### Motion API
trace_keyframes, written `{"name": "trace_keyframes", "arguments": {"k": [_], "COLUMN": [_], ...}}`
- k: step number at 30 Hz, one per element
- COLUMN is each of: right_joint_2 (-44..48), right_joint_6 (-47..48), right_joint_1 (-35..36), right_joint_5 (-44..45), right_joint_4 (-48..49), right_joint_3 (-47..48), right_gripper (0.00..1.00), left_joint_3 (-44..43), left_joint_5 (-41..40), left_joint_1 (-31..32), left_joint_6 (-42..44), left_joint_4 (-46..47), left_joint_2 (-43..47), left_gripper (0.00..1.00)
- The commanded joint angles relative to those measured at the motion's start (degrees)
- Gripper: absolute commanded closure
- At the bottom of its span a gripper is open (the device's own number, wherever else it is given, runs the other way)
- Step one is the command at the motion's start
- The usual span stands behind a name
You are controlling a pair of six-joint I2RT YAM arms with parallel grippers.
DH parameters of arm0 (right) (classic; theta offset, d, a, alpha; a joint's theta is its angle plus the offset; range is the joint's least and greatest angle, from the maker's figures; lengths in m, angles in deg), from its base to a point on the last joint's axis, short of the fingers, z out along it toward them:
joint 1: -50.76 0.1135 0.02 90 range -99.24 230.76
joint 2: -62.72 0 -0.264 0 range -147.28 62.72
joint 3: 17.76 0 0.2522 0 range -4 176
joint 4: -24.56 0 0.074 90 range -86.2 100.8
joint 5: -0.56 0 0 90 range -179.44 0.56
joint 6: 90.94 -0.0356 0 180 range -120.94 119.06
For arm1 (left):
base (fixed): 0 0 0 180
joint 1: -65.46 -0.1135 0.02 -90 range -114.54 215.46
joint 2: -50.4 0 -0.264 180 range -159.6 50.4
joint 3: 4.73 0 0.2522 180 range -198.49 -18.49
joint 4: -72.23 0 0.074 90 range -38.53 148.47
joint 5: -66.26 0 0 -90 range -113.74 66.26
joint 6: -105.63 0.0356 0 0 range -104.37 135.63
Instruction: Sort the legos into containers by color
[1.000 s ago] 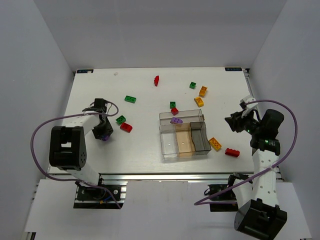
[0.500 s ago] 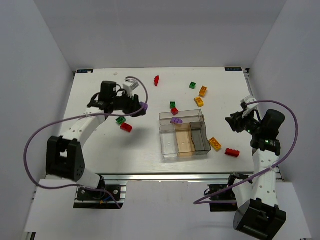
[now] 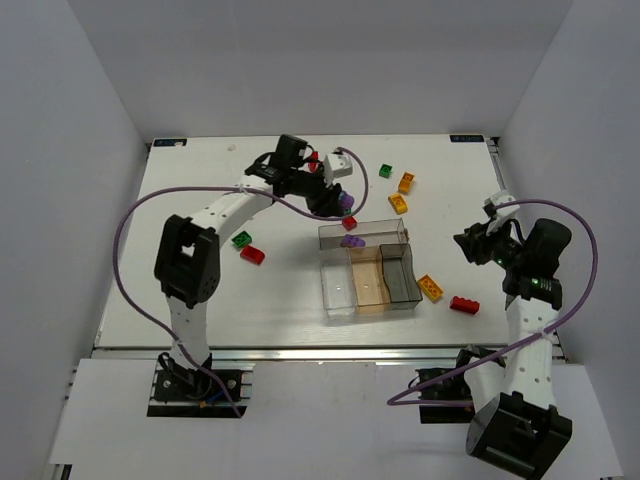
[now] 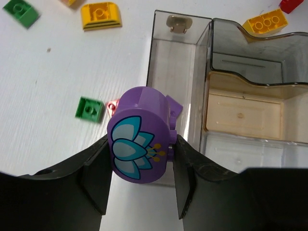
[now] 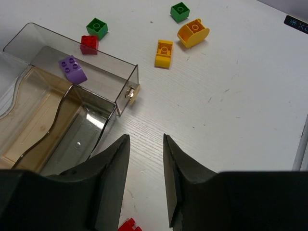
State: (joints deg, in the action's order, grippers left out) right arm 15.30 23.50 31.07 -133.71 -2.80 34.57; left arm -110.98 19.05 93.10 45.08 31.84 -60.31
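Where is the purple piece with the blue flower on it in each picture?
Top external: upper middle; the purple flower piece is held in the left end effector, just beyond the tray.
Left wrist: centre, the purple flower piece pinched in the left end effector, the tray behind it.
Right wrist: not in it; the purple brick lying in the tray is a different piece.
Shared landmark: the tray.

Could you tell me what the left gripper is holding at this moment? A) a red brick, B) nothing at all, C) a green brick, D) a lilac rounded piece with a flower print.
D: the left wrist view shows the lilac rounded piece, with a blue flower printed on its face, clamped between the fingers of the left gripper.
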Motion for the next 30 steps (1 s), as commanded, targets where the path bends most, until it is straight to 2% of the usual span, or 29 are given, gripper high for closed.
{"name": "trace_keyframes", "arguments": {"k": [1, 5, 9, 15, 16, 18, 21, 22, 23, 26, 30], "right_joint_2": [-0.5, -0.8, -1.2, -1.2, -1.2, -1.2, -1.3, -1.4, -1.4, -1.3, -1.2], "right_joint_6": [0.2, 0.3, 0.3, 0.3, 0.3, 0.4, 0.9, 1.3, 2.2, 5.7, 11.2], "right_joint_1": [-0.5, -0.7, -0.9, -1.0, -1.1, -1.2, -1.2, -1.3, -1.3, -1.3, -1.1], "right_joint_5": [0.6, 0.9, 0.9, 0.9, 0.9, 0.6, -0.2, -0.7, -1.3, -5.5, -11.1], "right_joint_4": [1.3, 1.5, 1.5, 1.3, 1.3, 1.2, 0.8, 0.4, -0.8, -3.5, -6.5], "right_joint_3": [0.5, 0.5, 0.5, 0.5, 0.5, 0.4, 0.5, 0.5, 0.9, 0.9, 1.2], "right_gripper": [0.60, 0.60, 0.59, 0.58, 0.58, 0.57, 0.47, 0.33, 0.25, 0.11, 0.11], "left_joint_3": [-6.2, -8.1, -7.9, -8.6, -8.7, -9.2, -9.3, -9.4, -9.5, -9.7, -9.2], "left_joint_5": [-0.8, -3.0, -7.3, -10.9, -12.1, -13.2, -14.5, -14.5, -14.6, -14.0, -12.8], "left_joint_1": [2.2, 4.5, 7.2, 9.1, 9.8, 9.8, 10.3, 10.3, 10.3, 10.3, 10.3], "left_joint_6": [4.7, 4.6, 4.7, 4.9, 4.9, 5.3, 4.8, 4.7, 4.1, 3.5, 0.7], "left_joint_4": [-4.7, -5.3, -5.4, -5.7, -5.7, -6.5, -6.2, -6.3, -6.0, -5.2, -4.0], "left_joint_2": [-3.8, -6.4, -7.9, -9.3, -9.1, -9.3, -8.8, -8.3, -7.9, -6.2, -3.5], "left_gripper": [0.95, 0.90, 0.73, 0.62, 0.54, 0.49, 0.33, 0.25, 0.18, 0.17, 0.17]}}
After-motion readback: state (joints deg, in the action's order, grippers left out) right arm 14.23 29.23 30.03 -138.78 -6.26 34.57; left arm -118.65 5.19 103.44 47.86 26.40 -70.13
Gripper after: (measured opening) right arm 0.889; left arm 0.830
